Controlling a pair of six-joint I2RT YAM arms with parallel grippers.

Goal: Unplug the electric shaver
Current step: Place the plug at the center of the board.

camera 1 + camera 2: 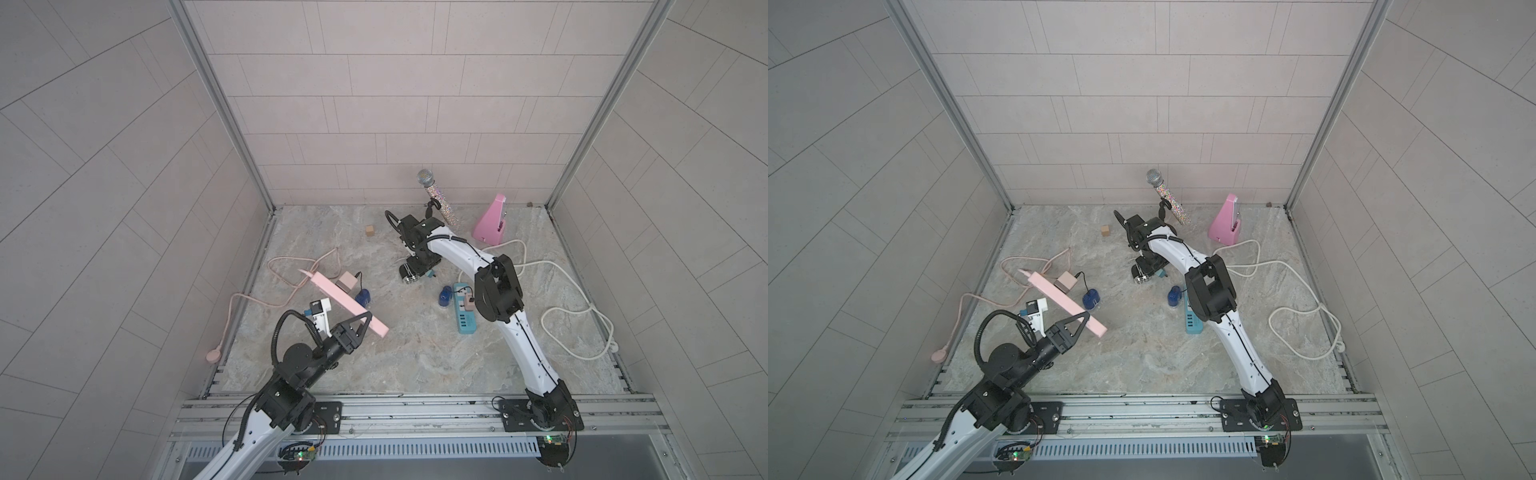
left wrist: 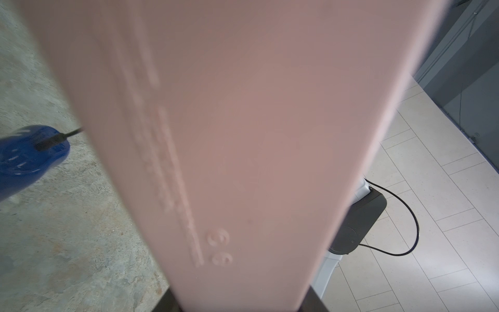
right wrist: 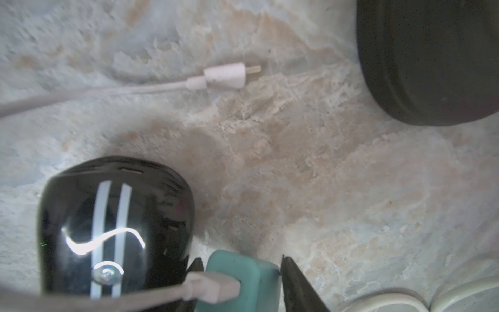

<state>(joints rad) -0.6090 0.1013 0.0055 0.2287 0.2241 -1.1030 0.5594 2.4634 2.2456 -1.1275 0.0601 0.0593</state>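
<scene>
The black electric shaver (image 1: pixel 409 277) (image 3: pixel 116 224) lies on the stone table. Right beside it a teal adapter (image 3: pixel 243 272) with a pink cable pushed into it sits between the fingers of my right gripper (image 3: pixel 241 261), which stands open around it. The cable's small free plug (image 3: pixel 229 75) lies loose on the table, apart from the shaver. My left gripper (image 1: pixel 365 322) (image 2: pixel 241 297) is shut on the near end of a pink power strip (image 1: pixel 349 303) (image 2: pixel 243 135) and holds that end off the table.
A teal power strip (image 1: pixel 465 309) and a blue device (image 1: pixel 444 296) lie under the right arm. Another blue device (image 1: pixel 363 296) sits by the pink strip. White cord (image 1: pixel 582 316) loops at right. A pink metronome (image 1: pixel 492 222), microphone (image 1: pixel 438 199) and wooden cube (image 1: pixel 370 230) stand at the back.
</scene>
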